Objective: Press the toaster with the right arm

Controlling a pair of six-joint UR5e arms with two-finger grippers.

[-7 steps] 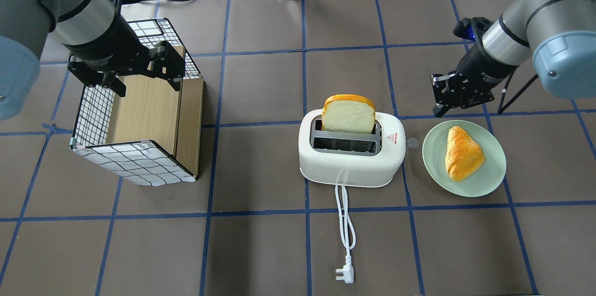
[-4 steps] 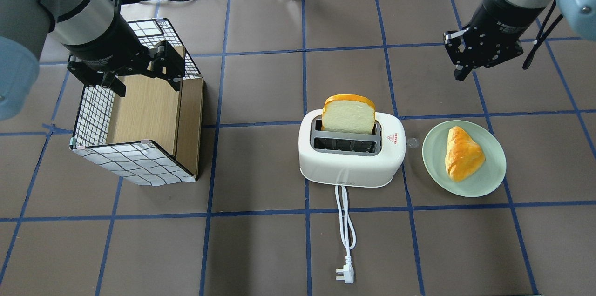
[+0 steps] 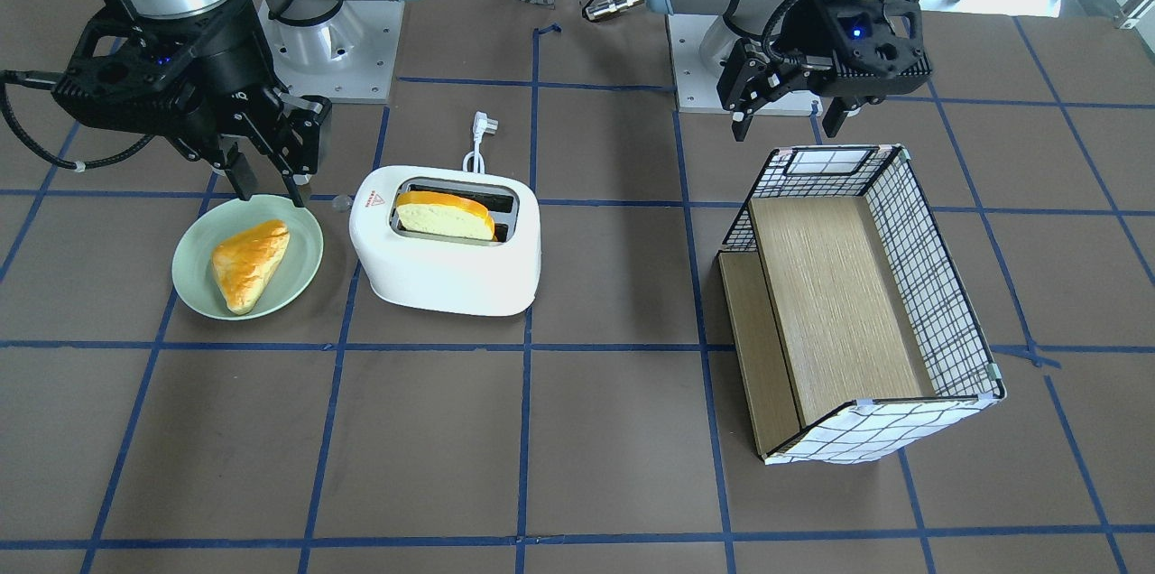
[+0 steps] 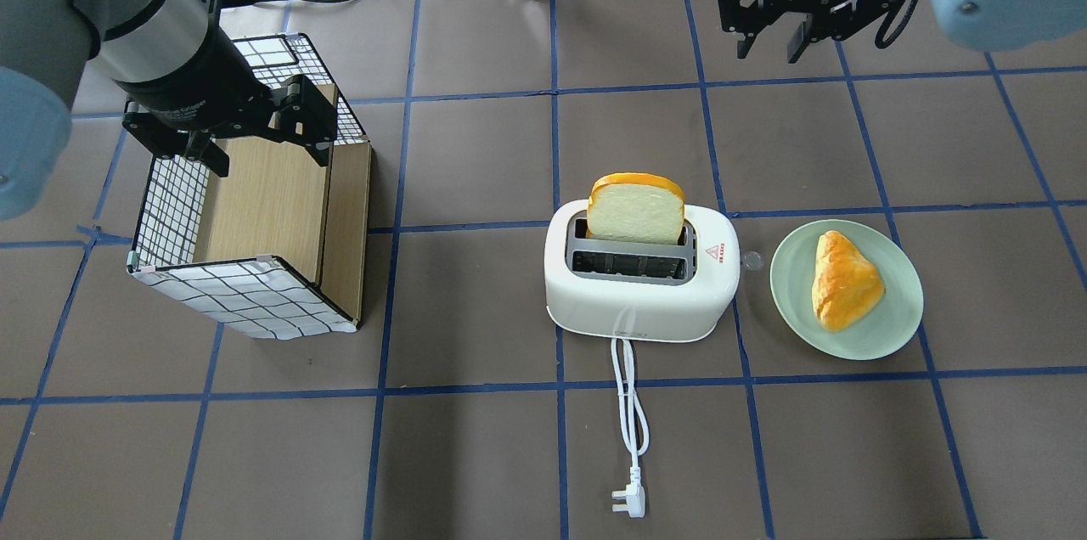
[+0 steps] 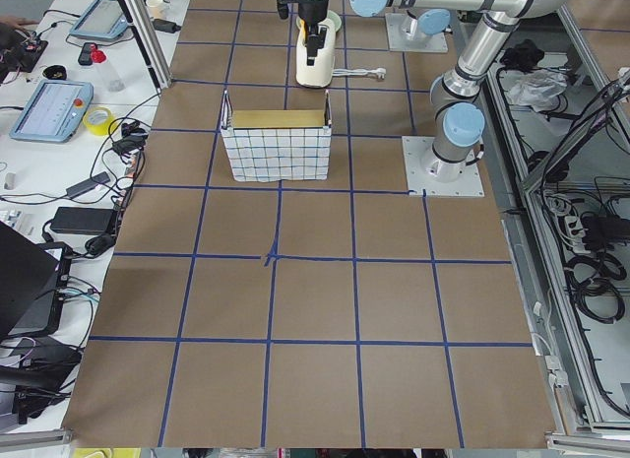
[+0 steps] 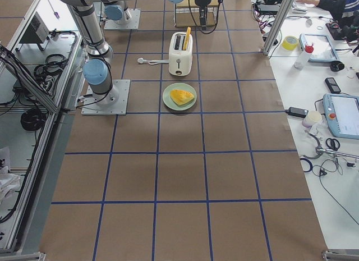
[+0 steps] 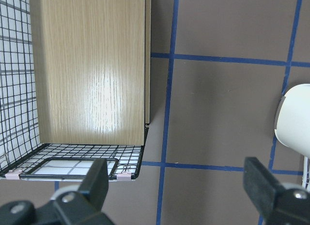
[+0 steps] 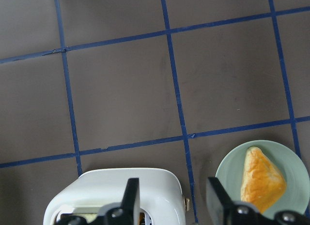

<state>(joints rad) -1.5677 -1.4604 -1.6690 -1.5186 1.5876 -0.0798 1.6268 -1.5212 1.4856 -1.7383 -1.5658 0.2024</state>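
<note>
The white toaster [image 4: 641,294] stands mid-table with a bread slice [image 4: 637,209] upright in its far slot. Its small lever knob [image 4: 751,260] sticks out of the end that faces the green plate [image 4: 900,328]. My right gripper [image 4: 768,39] is open and empty, high above the table, beyond the toaster and apart from it. In the front view the right gripper [image 3: 266,181] hangs by the plate's robot-side rim. The right wrist view looks down on the toaster's end [image 8: 121,196] between the open fingers. My left gripper [image 4: 265,151] is open and empty over the basket [image 4: 170,200].
A pastry [image 4: 842,281] lies on the plate. The toaster's white cord and plug [image 4: 630,502] run toward the robot. The grid-lined basket with a wooden bottom [image 3: 938,303] lies tipped on the robot's left. Cables and gear sit beyond the table's far edge.
My right gripper has risen from just beyond the plate and swung away toward the table's far edge, turning as it went. The left arm, toaster and plate have not moved.
</note>
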